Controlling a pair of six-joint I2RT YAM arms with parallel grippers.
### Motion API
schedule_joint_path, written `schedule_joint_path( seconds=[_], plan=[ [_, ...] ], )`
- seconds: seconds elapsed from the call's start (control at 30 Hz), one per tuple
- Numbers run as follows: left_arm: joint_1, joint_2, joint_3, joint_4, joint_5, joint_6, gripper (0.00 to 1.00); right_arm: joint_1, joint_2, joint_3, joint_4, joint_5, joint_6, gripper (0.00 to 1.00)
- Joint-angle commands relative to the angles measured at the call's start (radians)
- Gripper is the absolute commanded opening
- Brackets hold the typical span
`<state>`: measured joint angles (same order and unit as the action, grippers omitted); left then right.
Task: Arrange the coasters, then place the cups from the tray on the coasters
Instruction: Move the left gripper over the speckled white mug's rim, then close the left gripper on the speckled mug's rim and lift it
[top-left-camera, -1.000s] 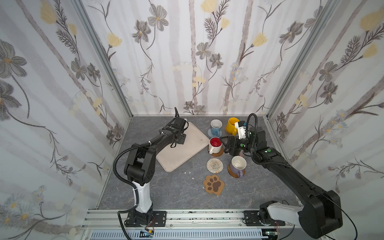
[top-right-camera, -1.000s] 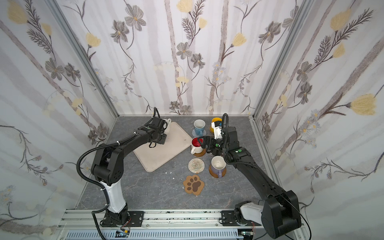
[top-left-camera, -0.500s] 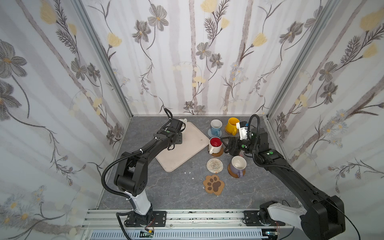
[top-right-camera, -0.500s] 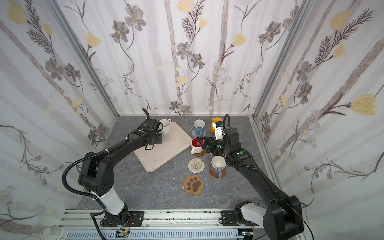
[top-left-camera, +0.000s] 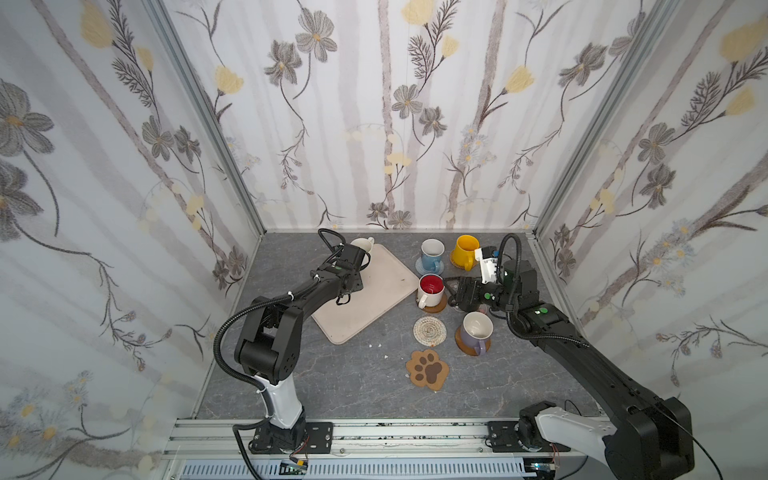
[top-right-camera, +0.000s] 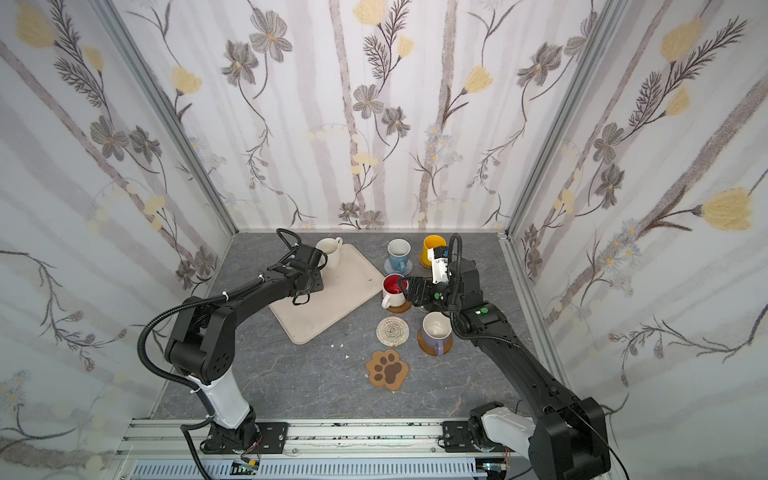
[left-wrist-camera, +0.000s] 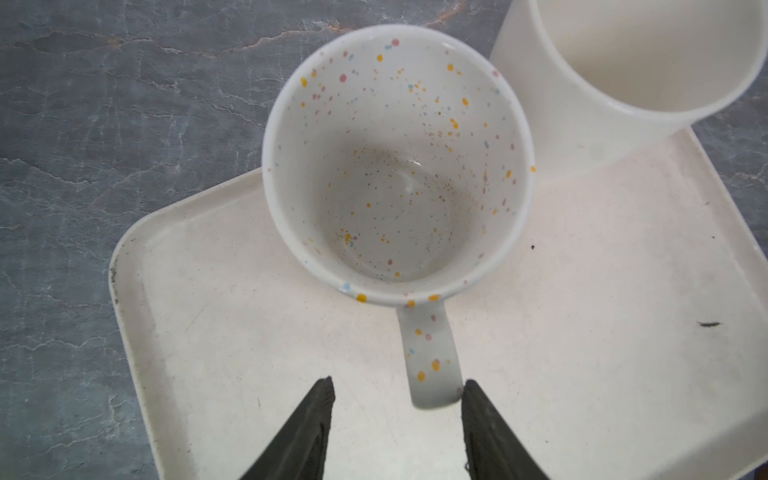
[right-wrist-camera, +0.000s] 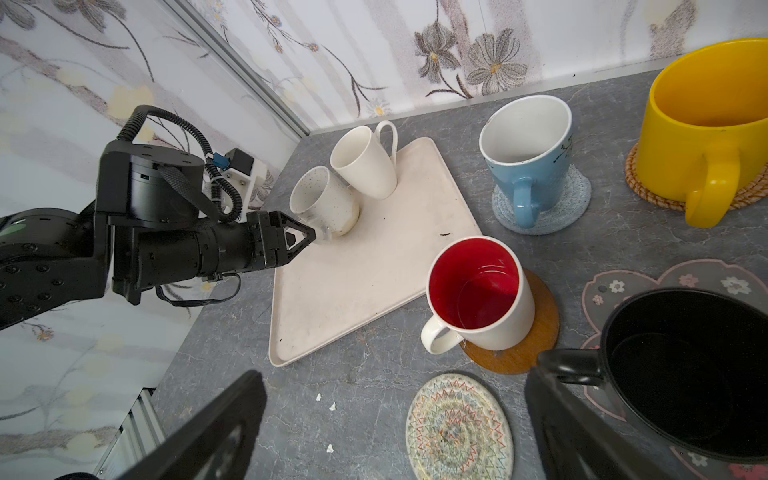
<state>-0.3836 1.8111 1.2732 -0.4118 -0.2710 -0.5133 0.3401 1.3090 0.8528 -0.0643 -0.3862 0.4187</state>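
Speckled cup (left-wrist-camera: 397, 166) hides under left arm (top-left-camera: 316, 286) in both top views.

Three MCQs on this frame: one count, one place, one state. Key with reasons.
1. Mugs on the large beige rectangular tray? A one; B two; C three.
2. The yellow ceramic mug stands on: A the tray; B a white saucer; C the woven rattan coaster.
3. The left gripper is: A open, astride the speckled white mug's handle; B shut empty; C clamped on the tray rim.
Key: B, the speckled mug and a plain cream mug; C, rattan shows under it; A, a gap shows beside the handle.
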Motion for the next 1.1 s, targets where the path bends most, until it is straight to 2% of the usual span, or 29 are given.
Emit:
schedule_joint_path(
  seconds=[0.0, 0.23, 0.47, 0.83, 1.0, 1.07],
  plan=[
    [0.009, 0.031, 0.014, 0.021, -0.016, -0.033, 0.53, 0.001, -0.001, 0.006, 0.035, 0.015, -0.01, 0.98],
    [0.027, 0.088, 0.083, 0.024, -0.001, -0.029, 0.51, 0.001, 0.003, 0.003, 0.034, 0.023, -0.015, 0.98],
    [0.041, 0.112, 0.087, 0.03, 0.006, -0.018, 0.41, 0.001, 0.015, 0.01, 0.037, 0.02, -0.016, 0.98],
    [0.046, 0.098, 0.078, 0.033, 0.02, 0.018, 0.15, 0.001, 0.02, 0.014, 0.032, 0.016, -0.015, 0.98],
    [0.046, 0.055, 0.058, 0.036, 0.078, 0.078, 0.0, 0.001, -0.004, 0.001, 0.033, 0.02, -0.015, 0.99],
    [0.046, 0.03, 0.043, 0.037, 0.099, 0.1, 0.0, 0.002, -0.008, -0.003, 0.036, 0.017, -0.014, 0.99]
  ],
)
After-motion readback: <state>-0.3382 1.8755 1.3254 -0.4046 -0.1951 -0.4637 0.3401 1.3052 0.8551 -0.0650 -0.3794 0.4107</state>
